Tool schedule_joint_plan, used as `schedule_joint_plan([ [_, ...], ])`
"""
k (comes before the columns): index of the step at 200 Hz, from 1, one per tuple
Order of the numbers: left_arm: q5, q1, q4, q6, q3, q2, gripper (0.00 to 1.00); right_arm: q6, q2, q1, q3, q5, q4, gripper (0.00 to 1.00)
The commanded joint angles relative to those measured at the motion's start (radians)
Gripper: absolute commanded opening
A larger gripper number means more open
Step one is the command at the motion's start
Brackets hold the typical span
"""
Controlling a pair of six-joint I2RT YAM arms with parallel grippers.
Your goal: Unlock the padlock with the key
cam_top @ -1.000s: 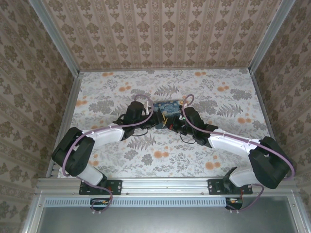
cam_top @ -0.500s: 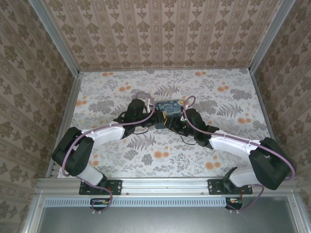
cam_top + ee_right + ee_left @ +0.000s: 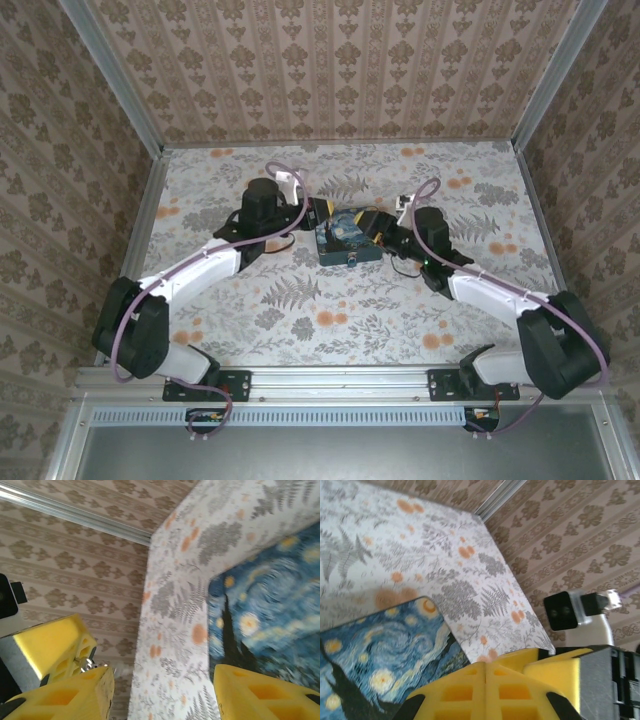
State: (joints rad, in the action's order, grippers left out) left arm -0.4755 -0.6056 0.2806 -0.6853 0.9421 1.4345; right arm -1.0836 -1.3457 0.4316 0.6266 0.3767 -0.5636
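Two end effectors flank the rectangular box printed with a swirly blue-and-yellow night sky (image 3: 348, 240), which lies on the floral-patterned counter (image 3: 300, 320). My left end effector (image 3: 485, 680) is clenched, its yellow pads pressed flat together just past the box's corner, and I see nothing between them. My right end effector (image 3: 164, 694) is released, pads well apart over the right part of the box's lid. I cannot confidently pick out the tiny dark padlock or the thin metal key. A small metallic glint (image 3: 89, 661) right by the left pads, seen from the right wrist, may be one of them. The risk, as I judge it: if that glint is the key, pinched at the very tip, a nudge could drop it onto the busy pattern, where I would lose it. The box sits between both wrists, and the pink cable loops (image 3: 285, 172) hang near, so closing in could shove it.
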Motion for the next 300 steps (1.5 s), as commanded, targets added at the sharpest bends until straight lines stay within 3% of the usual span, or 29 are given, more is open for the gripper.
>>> schedule_joint_plan([
  [1, -0.042, 0.007, 0.062, 0.071, 0.023, -0.022, 0.00, -0.097, -0.094, -0.005, 0.040, 0.094, -0.268, 0.57],
  [47, -0.043, 0.007, 0.206, 0.012, 0.002, -0.010, 0.00, -0.179, -0.233, -0.004, 0.068, 0.122, -0.574, 0.55],
  [95, -0.047, 0.009, 0.281, -0.038, -0.016, 0.009, 0.00, -0.219, -0.320, -0.001, 0.067, 0.128, -0.763, 0.51],
  [300, -0.103, -0.002, 0.428, -0.178, -0.037, 0.105, 0.00, -0.168, -0.307, 0.006, 0.045, 0.187, -0.755, 0.39],
])
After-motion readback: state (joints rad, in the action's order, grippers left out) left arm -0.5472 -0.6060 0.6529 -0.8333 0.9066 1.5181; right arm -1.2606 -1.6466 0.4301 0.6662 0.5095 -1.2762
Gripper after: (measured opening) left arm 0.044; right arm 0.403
